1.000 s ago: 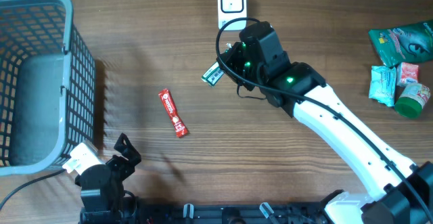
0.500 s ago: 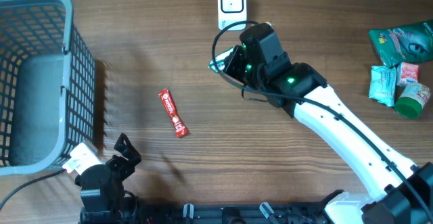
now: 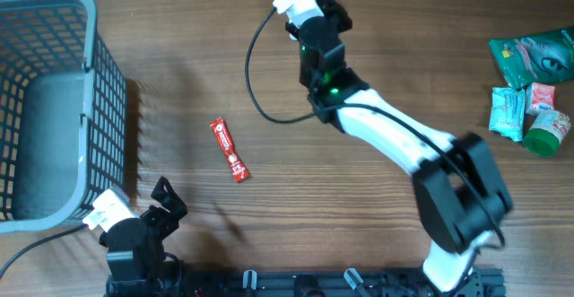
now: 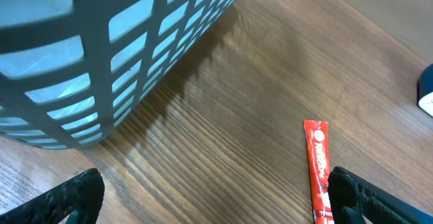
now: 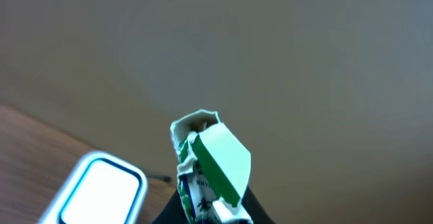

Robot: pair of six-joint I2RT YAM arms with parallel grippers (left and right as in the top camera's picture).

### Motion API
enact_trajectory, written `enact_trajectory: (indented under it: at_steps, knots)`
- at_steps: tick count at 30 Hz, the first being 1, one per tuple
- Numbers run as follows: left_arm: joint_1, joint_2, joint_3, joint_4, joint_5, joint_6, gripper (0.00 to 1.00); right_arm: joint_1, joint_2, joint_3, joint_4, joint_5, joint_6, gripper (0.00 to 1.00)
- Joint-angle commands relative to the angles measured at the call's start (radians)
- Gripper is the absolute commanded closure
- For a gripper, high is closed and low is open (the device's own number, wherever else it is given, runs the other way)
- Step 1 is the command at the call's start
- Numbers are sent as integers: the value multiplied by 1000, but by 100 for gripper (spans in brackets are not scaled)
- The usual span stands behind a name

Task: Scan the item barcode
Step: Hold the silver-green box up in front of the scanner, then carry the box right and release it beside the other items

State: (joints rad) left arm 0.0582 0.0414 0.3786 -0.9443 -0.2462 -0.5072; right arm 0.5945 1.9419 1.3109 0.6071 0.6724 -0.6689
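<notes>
Wood-grain tabletop, far edge: our right gripper (image 5: pixel 203 217), pinched tight on a crumpled green-and-white foil packet (image 5: pixel 210 160), holds it near the white rounded-square scanner (image 5: pixel 95 190), not touching it. We judge the printed side must face the scanner's window and be held steady; which face carries the barcode we cannot tell. Our left gripper (image 4: pixel 213 200) sits wide open, empty, near a red stick sachet (image 4: pixel 316 160).

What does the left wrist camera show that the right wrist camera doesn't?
Left wrist only: the blue-grey basket, the red sachet lying on the table, and the left gripper with jaws open. Right wrist only: a green-and-white packet pinched in the right gripper, jaws shut, near the white scanner. Both: the wooden table.
</notes>
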Motion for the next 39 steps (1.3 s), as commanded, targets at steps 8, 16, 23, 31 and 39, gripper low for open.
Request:
enact_trajectory:
  at_steps: [8, 16, 23, 31, 39]
  knots:
    - [-4, -3, -7, 4, -13, -6, 0, -53, 421, 208, 192, -77, -648, 95]
    - [-4, -3, -7, 4, -13, -6, 0, -35, 428, 208, 123, -33, -637, 96]
    - [-4, -3, -7, 4, -13, -6, 0, -185, 191, 208, -115, 221, -474, 96]
    - [-4, -3, -7, 4, -13, -6, 0, -738, 173, 206, -560, 275, 31, 96]
    - [-4, -3, -7, 4, -13, -6, 0, -1079, 166, 206, -864, 76, 538, 9]
